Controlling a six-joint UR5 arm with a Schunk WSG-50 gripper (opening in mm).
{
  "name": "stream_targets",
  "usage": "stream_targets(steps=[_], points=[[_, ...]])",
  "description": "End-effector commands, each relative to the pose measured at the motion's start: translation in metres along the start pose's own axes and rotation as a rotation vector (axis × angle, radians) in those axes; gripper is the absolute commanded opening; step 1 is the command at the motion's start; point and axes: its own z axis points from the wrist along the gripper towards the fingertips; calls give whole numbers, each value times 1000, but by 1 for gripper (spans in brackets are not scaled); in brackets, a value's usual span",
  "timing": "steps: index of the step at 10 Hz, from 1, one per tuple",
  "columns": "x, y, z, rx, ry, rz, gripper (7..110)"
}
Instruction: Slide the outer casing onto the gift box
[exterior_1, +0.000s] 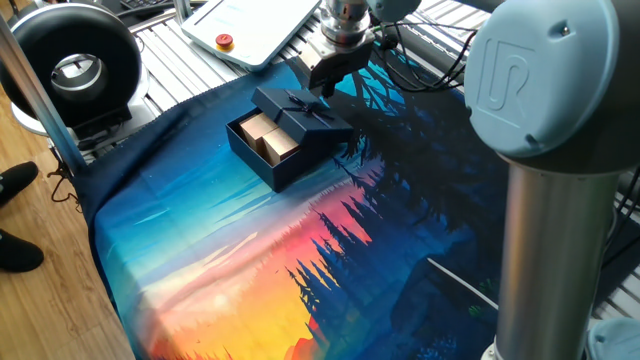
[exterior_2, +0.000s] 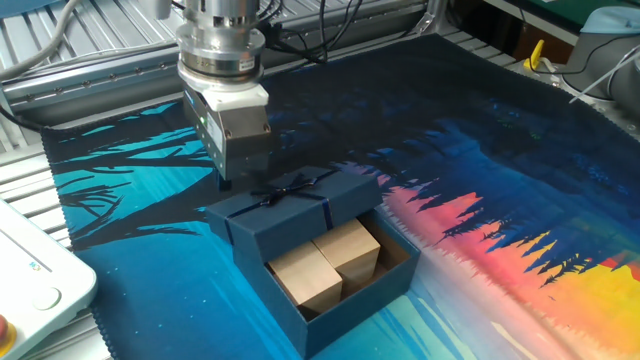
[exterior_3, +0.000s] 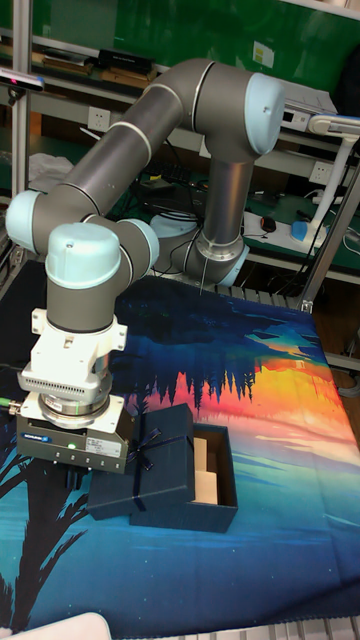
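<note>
Tall fixed view: UR5 arm reaches down to the table w/ its printed cloth (exterior_3: 270, 400). The gift box (exterior_2: 385, 285) sits on the cloth, approx. half covered; two kraft blocks (exterior_2: 325, 262) show at its open end. The outer casing (exterior_2: 295, 205), bow (exterior_2: 290, 187) on top, sits partway over it. End effector (exterior_2: 228, 178) hangs just behind the casing's rear edge; jaws nearly closed, holding nothing visible. Step, as I judge: lining up behind the casing. Next: contact the rear wall low, push straight along the box so the casing doesn't skew or jam.
</note>
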Motion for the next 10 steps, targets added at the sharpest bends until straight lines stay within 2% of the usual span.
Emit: stream_targets(steps=[1,5,6,7,10], points=[[4,3,8,2,-1,0,7],[7,5,10,-4,2,-16,7],[8,10,9,-25,4,-13,7],[8,21,7,-72,7,-4,7],[9,32,3,-117,12,7,7]])
